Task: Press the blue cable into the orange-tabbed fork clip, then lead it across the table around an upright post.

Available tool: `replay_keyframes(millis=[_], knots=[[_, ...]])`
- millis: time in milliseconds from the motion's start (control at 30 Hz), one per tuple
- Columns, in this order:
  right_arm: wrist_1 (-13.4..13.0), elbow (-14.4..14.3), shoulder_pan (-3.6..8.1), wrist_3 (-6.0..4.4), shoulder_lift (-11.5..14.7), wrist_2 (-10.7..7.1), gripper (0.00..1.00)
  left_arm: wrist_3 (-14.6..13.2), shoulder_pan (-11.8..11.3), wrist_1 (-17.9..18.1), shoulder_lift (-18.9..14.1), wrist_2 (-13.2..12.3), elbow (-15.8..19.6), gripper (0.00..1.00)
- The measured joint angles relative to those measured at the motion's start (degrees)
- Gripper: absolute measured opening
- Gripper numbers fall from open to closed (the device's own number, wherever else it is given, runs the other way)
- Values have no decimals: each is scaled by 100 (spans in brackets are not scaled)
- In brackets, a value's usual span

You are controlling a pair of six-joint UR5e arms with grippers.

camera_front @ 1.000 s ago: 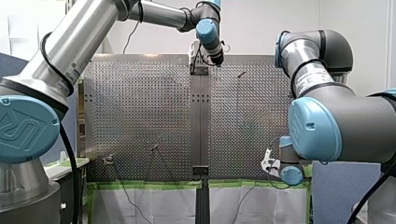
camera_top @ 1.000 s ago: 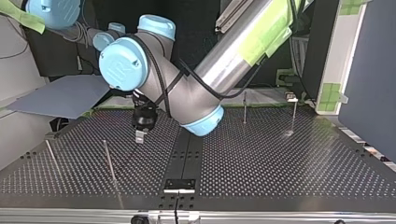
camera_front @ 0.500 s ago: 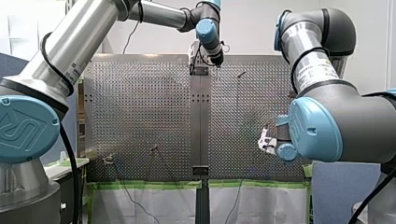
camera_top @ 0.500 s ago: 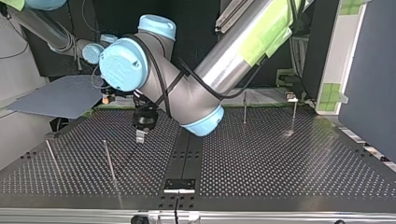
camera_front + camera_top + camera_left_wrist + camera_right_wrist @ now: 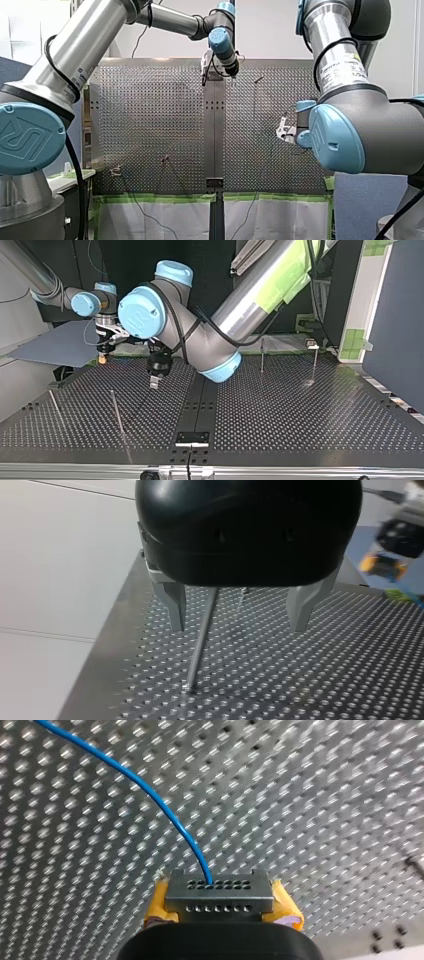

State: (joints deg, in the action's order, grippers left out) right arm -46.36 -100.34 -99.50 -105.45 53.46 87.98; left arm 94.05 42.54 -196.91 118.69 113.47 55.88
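Right gripper (image 5: 219, 896) holds a grey metal block with holes between the yellow pads (image 5: 285, 907). The blue cable leaves the block and curves away ahead of the gripper, over the perforated table (image 5: 325, 795).

Front view: right gripper (image 5: 283, 131) hangs at about 3 o'clock from the table's middle, and my left gripper (image 5: 218, 67) sits at 12 o'clock by the far edge.

Top view: right gripper (image 5: 102, 358) is at 10 o'clock and left gripper (image 5: 154, 382) is off toward 4 o'clock from it, so the two are apart, not touching.

Left gripper (image 5: 237, 625) is spread wide and holds nothing. An upright post (image 5: 200, 640) shows ahead between its metal fingers (image 5: 172, 607), nearer one finger than the other.

Slim posts in the top view: two at 8 o'clock (image 5: 117, 412) (image 5: 55, 407), two more at 2 o'clock (image 5: 262, 355) (image 5: 315, 362).

Can't tell from any view whether the cable touches the table or a post.
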Motion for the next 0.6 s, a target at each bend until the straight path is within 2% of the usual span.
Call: replay_keyframes(millis=[333, 600], knots=[[551, 100, -80, 68, 552, -268, 0, -64, -19, 61, 0, -46, 123, 100], [1011, 119, -129, 39, 1009, -299, 0, -60, 7, 43, -1, -49, 123, 100]])
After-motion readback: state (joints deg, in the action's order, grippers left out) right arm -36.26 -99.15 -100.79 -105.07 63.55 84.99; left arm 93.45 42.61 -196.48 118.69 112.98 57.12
